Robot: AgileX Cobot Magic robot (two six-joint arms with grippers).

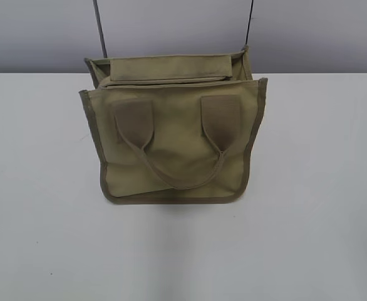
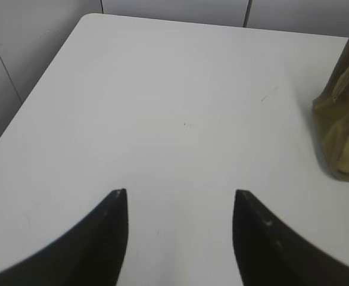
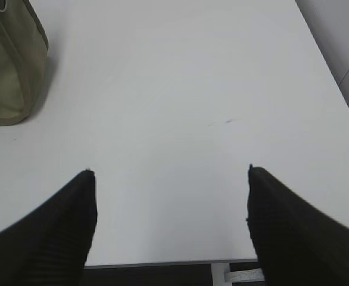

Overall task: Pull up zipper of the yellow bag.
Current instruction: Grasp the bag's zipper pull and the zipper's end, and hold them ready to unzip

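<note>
Legible text, labels, brands, numbers, signs: none found. The yellow bag [image 1: 174,147] shows plain canvas on its front face, webbing handles and top panel, with no print or tag. The desk [image 1: 321,188] around the bag carries only faint specks, no writing.

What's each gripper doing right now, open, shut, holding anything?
Left gripper: open, empty, over bare table; yellow bag off to its right.
Right gripper: open, empty, yellow bag to its left.
</note>
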